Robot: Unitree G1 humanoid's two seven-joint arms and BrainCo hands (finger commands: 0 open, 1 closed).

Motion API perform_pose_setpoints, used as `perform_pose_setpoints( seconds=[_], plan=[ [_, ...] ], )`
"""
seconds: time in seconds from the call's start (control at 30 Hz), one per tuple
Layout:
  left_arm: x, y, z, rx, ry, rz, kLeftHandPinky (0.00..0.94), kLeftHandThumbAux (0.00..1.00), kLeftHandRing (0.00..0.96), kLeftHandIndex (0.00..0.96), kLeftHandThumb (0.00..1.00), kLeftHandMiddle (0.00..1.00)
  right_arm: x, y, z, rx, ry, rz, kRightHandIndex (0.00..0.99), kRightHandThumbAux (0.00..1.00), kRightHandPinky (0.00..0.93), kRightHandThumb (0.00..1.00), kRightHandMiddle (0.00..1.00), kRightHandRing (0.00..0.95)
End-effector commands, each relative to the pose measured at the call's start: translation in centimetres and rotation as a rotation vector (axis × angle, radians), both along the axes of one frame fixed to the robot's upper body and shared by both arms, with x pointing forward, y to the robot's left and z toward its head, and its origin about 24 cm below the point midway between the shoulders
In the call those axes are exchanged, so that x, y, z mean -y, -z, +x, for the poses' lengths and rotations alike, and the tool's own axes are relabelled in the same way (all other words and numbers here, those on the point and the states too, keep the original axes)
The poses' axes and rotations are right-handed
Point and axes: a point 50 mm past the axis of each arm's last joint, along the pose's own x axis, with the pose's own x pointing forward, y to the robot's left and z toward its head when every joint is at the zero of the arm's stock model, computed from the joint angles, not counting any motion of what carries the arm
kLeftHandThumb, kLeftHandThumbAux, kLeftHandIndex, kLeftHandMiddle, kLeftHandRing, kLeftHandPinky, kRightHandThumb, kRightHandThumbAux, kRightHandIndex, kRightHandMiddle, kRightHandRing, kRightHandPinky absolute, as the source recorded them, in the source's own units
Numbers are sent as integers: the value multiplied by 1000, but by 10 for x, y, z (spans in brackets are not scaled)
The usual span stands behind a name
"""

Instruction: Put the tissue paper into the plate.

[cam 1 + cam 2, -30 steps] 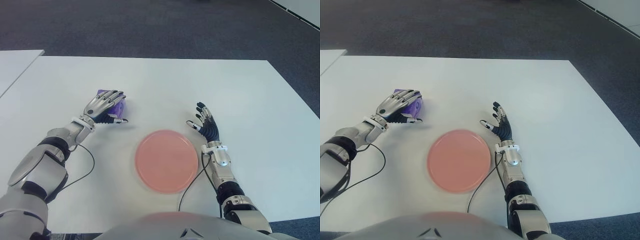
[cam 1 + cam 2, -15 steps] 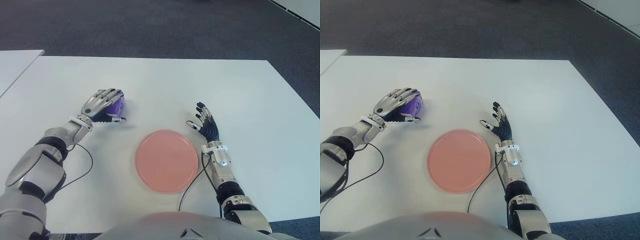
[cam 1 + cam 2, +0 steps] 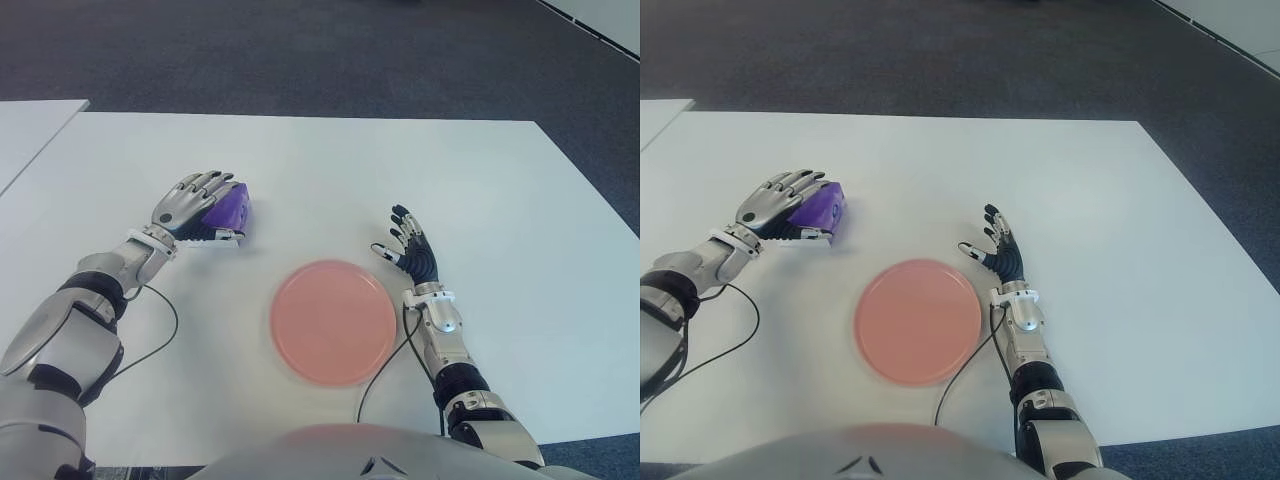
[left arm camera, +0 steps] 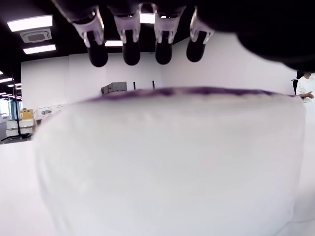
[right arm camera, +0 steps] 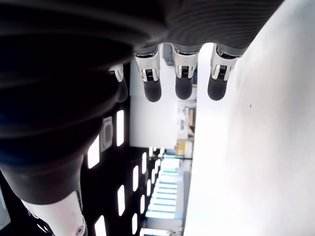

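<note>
Purple tissue pack (image 3: pixel 231 211) sits on the white table (image 3: pixel 480 190), left of the pink plate (image 3: pixel 333 321). Left hand (image 3: pixel 188 205) is draped over its left side with fingers stretched out, not clamped. Right hand (image 3: pixel 412 256) shows right of the plate, fingers spread, holding nothing.

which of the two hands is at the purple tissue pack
The left hand, on the table's left side, arched over the purple tissue pack. The right hand holds nothing and shows just right of the pink plate, fingers spread.
</note>
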Motion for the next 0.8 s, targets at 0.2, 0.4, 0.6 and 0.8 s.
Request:
perform_pose_setpoints(
  seconds=[0.2,0.4,0.6,0.8],
  plan=[
    [-8,1,-5,3,-5,31,0,140,0,0,266,0,7,55,-48,-285,23,-2,22,787,0,0,0,0],
    [-11,0,-7,4,-4,42,0,140,0,0,273,0,8,55,-48,-279,19,-15,22,781,0,0,0,0],
    [-13,2,-10,-2,-5,28,0,143,0,0,284,0,8,55,-48,-277,20,-11,21,793,0,0,0,0],
    [-14,5,-13,-15,-3,22,0,147,0,0,298,0,7,54,-48,-274,24,-7,22,799,0,0,0,0]
  ],
)
